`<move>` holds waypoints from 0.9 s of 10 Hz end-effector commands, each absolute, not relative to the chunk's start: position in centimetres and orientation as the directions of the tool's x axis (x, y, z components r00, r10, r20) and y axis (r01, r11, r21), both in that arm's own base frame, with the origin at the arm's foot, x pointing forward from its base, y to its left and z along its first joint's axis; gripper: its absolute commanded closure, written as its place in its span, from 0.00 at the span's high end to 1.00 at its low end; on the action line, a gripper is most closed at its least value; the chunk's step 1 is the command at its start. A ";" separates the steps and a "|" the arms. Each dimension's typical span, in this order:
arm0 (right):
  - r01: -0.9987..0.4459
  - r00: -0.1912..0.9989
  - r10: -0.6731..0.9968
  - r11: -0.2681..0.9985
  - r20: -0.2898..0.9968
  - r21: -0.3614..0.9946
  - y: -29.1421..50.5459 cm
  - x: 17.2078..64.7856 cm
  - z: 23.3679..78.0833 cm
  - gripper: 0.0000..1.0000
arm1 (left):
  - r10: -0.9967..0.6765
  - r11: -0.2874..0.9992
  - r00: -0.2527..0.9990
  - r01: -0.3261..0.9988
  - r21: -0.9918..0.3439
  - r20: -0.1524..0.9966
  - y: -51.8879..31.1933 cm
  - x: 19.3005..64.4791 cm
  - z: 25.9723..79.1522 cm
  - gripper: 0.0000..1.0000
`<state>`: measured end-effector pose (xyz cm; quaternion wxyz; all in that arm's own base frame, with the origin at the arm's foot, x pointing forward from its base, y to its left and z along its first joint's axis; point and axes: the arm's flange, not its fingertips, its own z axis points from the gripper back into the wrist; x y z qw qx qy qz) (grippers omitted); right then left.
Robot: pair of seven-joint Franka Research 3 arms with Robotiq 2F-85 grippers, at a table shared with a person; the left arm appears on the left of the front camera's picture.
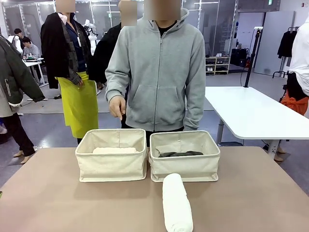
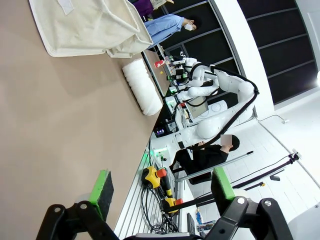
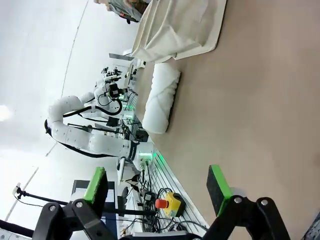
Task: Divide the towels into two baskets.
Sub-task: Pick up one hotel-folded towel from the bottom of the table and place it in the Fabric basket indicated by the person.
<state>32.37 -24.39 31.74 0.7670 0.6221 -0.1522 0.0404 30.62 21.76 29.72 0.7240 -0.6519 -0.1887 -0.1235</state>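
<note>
Low in the middle of the front frame, the white towel (image 1: 177, 203) is showing soft, nubby terry cloth, and the table (image 1: 58, 193) under it is looking smooth and matt. The left basket (image 1: 112, 166) and the right basket (image 1: 184, 166) are showing matt cream canvas, while the pads (image 2: 102, 189) of my left gripper (image 2: 161, 180) are looking like matt green rubber on black plastic.
</note>
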 end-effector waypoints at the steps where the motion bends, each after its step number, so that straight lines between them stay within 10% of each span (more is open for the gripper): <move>1: -0.265 0.947 -0.116 0.242 0.299 0.933 -23.9 32.0 33.3 1.00 | 0.070 0.124 0.895 0.431 -0.894 0.441 21.9 30.3 30.1 1.00; 9: -0.265 0.947 -0.116 0.242 0.299 0.933 -23.9 32.0 33.3 1.00 | 0.070 0.124 0.895 0.431 -0.894 0.441 21.9 30.3 30.1 1.00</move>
